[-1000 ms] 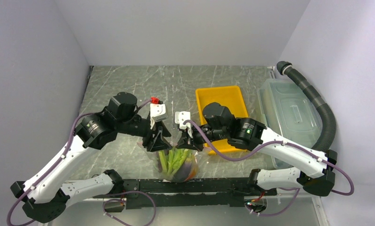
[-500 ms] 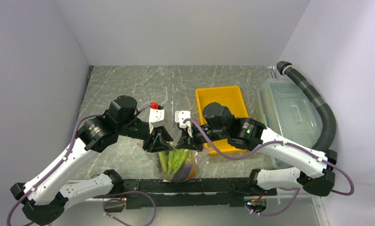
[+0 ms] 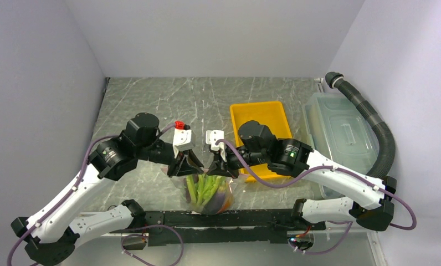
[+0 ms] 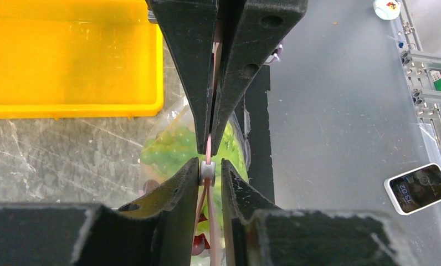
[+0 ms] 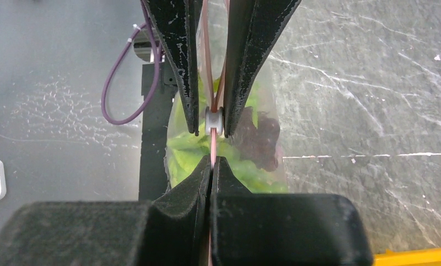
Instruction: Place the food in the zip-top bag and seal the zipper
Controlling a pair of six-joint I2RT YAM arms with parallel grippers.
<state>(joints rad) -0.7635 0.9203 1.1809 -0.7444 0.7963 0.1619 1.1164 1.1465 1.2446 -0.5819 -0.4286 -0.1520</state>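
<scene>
Top view
Bag (image 3: 210, 195): at the near edge of the counter (image 3: 152, 100), about midway along it, with its mouth up between the two pincers.
Food (image 3: 206, 188): inside the bag; green stalks and a dark purple lump show through the plastic.
Left pincer (image 3: 186, 169): at the left end of the bag's mouth; its jaws cannot be made out from here.
Right pincer (image 3: 221, 168): at the right end of the mouth, close to the left pincer.
Tray (image 3: 260, 116): yellow, right of centre, partly under the right arm.
Bin (image 3: 340, 133): lidded, along the right edge, with a black hose (image 3: 376, 130) curving past it.

Left wrist view
Left pincer (image 4: 209, 164): closing on a small grey piece (image 4: 207, 173) between its tips, with the zipper (image 4: 208, 157) running through the narrow gap.
Right pincer (image 4: 210, 149): opposite, with its fingers pressed together on the same pink strip.
Food (image 4: 165, 147): green grapes behind the strip, inside the bag (image 4: 177, 113).
Tray (image 4: 68, 55): at upper left, on the counter (image 4: 57, 155).

Right wrist view
Right pincer (image 5: 211, 163): clamped tight on the zipper (image 5: 213, 147), which is a single strand here.
Left pincer (image 5: 214, 130): its tips stand on both sides of the grey piece (image 5: 214, 121); beyond that, the strip splits into two strands.
Food (image 5: 190, 149): green pieces on the left and purple grapes on the right, inside the bag (image 5: 268, 94).
Counter (image 5: 362, 83): marbled grey, to the right of the bag.
</scene>
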